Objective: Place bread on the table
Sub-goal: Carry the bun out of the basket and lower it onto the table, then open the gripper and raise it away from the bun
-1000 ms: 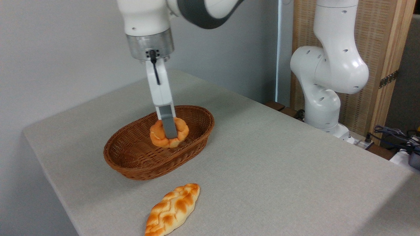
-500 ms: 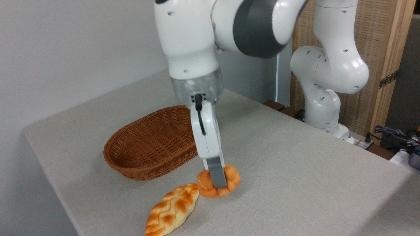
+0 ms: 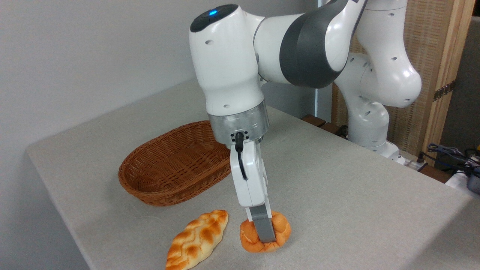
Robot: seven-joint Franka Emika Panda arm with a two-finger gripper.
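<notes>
The bread (image 3: pixel 281 230), a small round golden-orange bun, is just above the grey table (image 3: pixel 337 195) near its front edge. My gripper (image 3: pixel 264 234) comes down on it from above and is starting to open around it; one grey finger (image 3: pixel 262 227) crosses the bun's front, the other finger is hidden behind it. The bun is right of the braided loaf, well outside the basket.
A brown wicker basket (image 3: pixel 168 176) stands empty behind and to the left. A long braided loaf (image 3: pixel 198 240) lies at the front edge, close to the bun's left. The arm's white base (image 3: pixel 369 116) stands at the back right, with cables (image 3: pixel 450 153) beyond.
The gripper carried the bun out of the basket, forward and right, then lowered it to just above the table beside the braided loaf. The basket is now empty.
</notes>
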